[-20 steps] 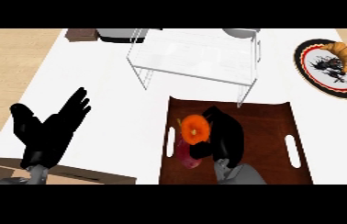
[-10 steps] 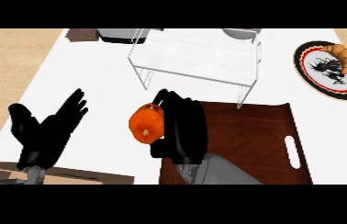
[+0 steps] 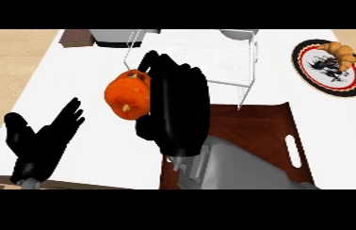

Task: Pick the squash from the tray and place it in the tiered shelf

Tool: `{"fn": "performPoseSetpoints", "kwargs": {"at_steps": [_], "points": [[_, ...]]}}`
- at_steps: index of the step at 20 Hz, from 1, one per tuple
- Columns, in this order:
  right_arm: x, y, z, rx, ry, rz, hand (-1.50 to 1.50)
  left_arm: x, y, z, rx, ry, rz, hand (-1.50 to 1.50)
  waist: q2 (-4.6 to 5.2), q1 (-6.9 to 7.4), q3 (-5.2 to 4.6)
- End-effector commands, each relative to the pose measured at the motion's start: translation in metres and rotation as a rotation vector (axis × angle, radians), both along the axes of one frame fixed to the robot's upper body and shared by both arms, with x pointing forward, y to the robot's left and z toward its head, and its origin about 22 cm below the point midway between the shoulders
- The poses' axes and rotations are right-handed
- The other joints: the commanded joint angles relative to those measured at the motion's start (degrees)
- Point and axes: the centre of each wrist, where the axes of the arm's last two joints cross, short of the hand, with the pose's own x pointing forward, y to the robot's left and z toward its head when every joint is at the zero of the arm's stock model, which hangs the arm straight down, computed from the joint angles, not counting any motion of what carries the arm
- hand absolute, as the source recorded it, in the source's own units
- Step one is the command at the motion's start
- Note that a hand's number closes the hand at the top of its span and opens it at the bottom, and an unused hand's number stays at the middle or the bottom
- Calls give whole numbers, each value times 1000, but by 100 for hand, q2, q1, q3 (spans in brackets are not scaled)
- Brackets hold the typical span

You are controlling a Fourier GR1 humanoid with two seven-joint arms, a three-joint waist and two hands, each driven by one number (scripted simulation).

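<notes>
An orange squash [image 3: 128, 94] is lifted off the brown tray [image 3: 261, 130] and hangs just left of the tray, in front of the white wire tiered shelf [image 3: 208, 59]. My right hand [image 3: 175, 106] is curled against its right side, fingers pointing toward the shelf's front left corner. The forearm covers much of the tray's left half. My left hand [image 3: 42, 137] rests open at the lower left, fingers up, holding nothing.
A round plate [image 3: 321, 66] with a dark picture and a croissant [image 3: 338, 51] sits at the far right. A dark box [image 3: 76, 37] and grey items lie along the back edge behind the shelf. White counter surrounds the left hand.
The right hand has carried the squash up and leftward off the tray, closer to the shelf's front. The left hand has stayed in place.
</notes>
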Motion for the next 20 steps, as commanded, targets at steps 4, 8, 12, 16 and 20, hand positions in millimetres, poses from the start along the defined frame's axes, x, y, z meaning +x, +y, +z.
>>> {"fn": "performPoseSetpoints", "kwargs": {"at_steps": [4, 8, 12, 16, 20], "points": [[13, 7, 65, 85, 35, -173, 150, -2, 4, -28, -24, 68, 66, 0, 78, -98, -367], [31, 7, 98, 110, -1, -211, 150, -6, 7, -33, -28, 90, 59, 0, 113, -126, -368], [47, 5, 118, 108, 10, -226, 150, 2, 0, -26, -29, 60, 74, 0, 145, -196, -357], [63, 3, 133, 86, 37, -226, 150, -7, -6, -37, -21, 68, 60, 0, 162, -174, -358], [82, -12, 148, 53, 83, -204, 150, -4, 10, -31, -5, 59, 69, 0, 168, -175, -355]]}}
